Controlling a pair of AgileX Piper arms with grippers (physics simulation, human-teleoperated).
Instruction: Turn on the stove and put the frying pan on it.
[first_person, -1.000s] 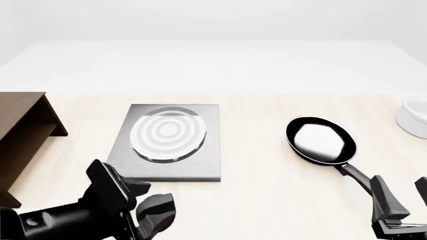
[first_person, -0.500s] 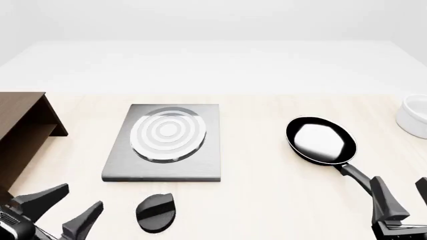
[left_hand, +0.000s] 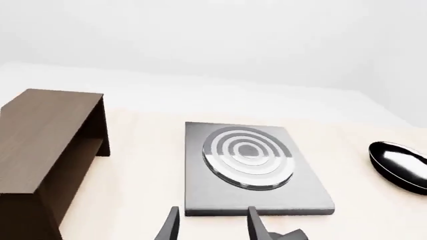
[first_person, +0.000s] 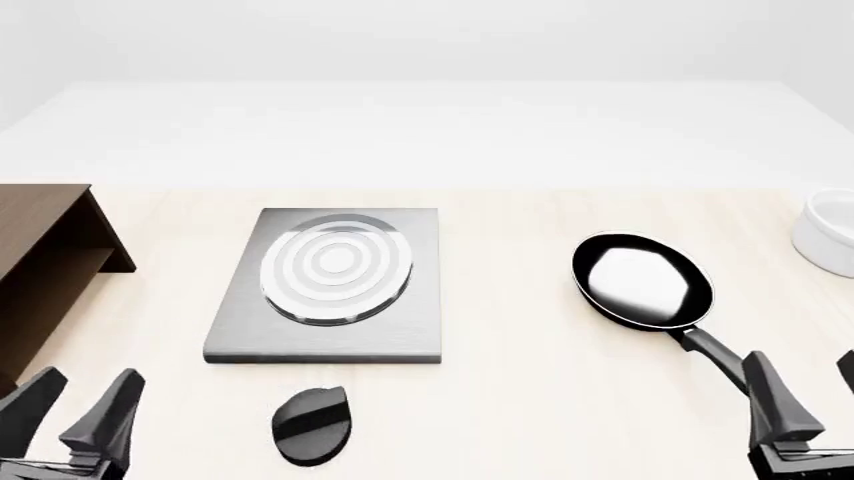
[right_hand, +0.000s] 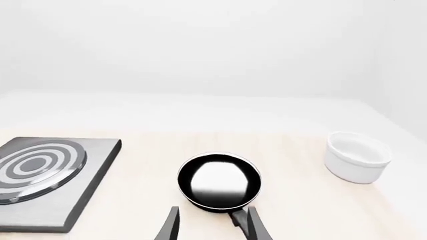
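Black hands: the left hand (first_person: 74, 420) sits at the near left edge of the pale wooden surface (first_person: 534, 400), its two fingers spread and holding nothing; the right hand (first_person: 801, 400) sits at the near right edge, fingers likewise apart and empty, with the pan handle's end running in between them.
Knob: the small black oval knob (first_person: 311, 425) lies flat on the surface just in front of the slab's near edge, to the right of the left hand and apart from it.
Stove: the flat grey metallic rectangular stove (first_person: 327, 285) with silver concentric burner rings lies left of centre, long axis running away from the arms; nothing rests on it.
Pan position: the round black glossy frying pan (first_person: 642, 282) sits on the surface to the right of the stove, well apart from it.
Pan direction: its long axis runs from the bowl down along the long black handle (first_person: 707, 350), which points toward the near right corner and the right hand.
Handling: the pan looks rigid and likely bowl-heavy, so held by the handle alone it would tend to droop; the glossy finish may be slippery.
Hold: judged best across the handle, as close to the bowl as the fingers allow.
Far items: a brown wooden shelf (first_person: 47, 260) stands at the left edge; a white round bowl (first_person: 830, 235) sits at the far right.
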